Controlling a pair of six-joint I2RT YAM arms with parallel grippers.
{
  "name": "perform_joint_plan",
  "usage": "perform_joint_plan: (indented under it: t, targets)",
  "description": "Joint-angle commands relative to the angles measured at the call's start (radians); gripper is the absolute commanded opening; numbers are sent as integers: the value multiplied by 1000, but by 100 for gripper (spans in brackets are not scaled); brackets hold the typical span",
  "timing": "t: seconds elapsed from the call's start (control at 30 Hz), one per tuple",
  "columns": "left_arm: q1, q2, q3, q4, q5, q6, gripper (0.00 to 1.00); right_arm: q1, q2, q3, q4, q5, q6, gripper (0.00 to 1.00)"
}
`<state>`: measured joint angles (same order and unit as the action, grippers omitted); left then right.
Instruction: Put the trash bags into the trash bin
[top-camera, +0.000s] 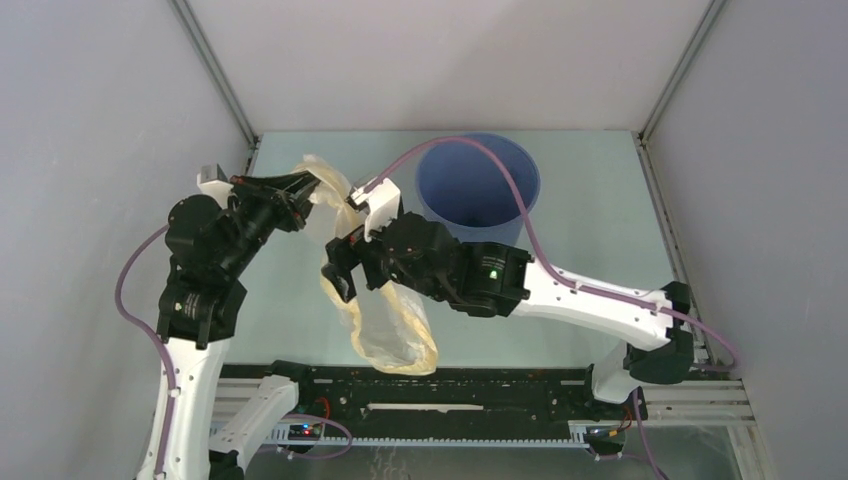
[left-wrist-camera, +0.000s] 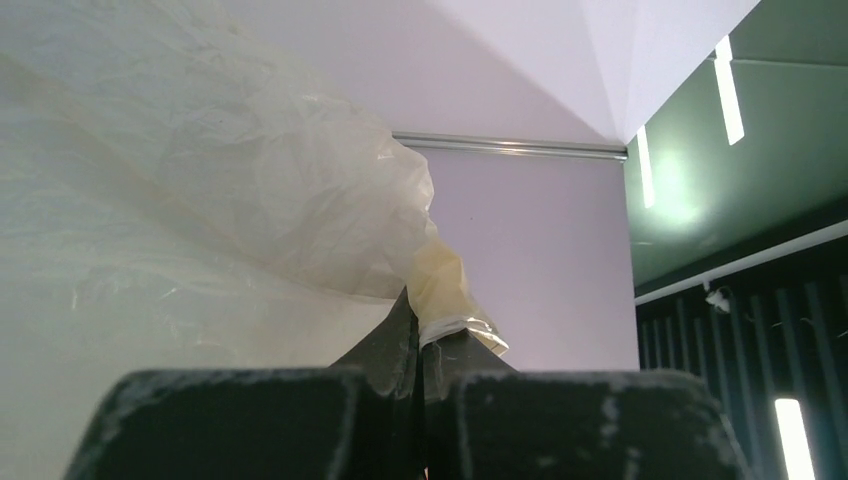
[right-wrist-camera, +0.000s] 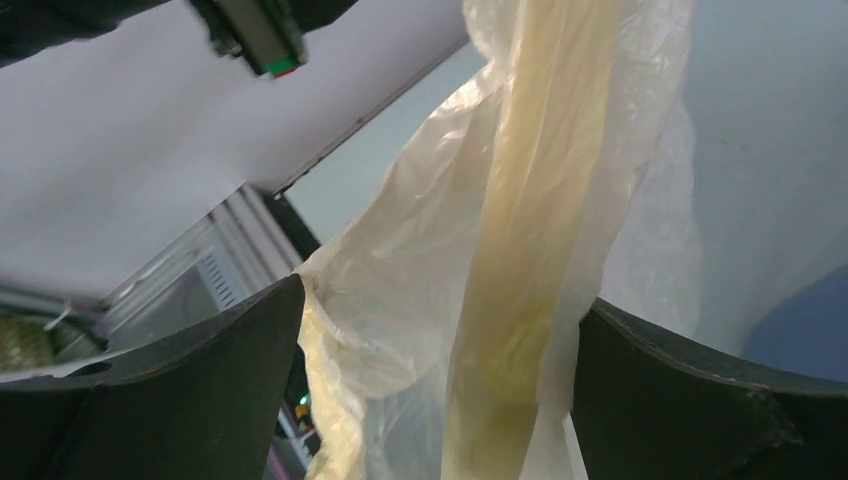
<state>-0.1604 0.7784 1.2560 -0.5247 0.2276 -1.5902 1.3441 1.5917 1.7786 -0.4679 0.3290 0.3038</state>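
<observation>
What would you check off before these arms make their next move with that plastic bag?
1. Grip: left end effector shut on the trash bag: ok.
2. Second hold: right end effector is open, with the bag hanging between its jaws and not yet gripped: ok.
3. The trash bin is upright: ok.
4. Bag above the bin: not ok, it hangs beside it.
5. Bag's mouth spread open: cannot tell.

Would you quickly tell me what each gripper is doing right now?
Left gripper: closed, pinching the thin translucent pale yellowish crinkly plastic bag.
Right gripper: open, the bag hanging between its fingers, not gripped.
</observation>
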Motion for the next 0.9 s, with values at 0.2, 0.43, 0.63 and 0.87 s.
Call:
perform_joint_plan:
  t: [0.2,0.43,0.63,0.87]
  targets:
    - [8,-3,-32,117,-7,-108,0,36,133,162,-3,263,-6,100]
    - [9,0,-33,149,0,-166,0,33,169,150,3,365,-19,97]
    - [9,-51,-50,139,-27,-189,0,12,166,116,109,336,-80,89]
    - [9,-74,-75,199,-40,-205,0,5,157,60,172,172,-93,100]
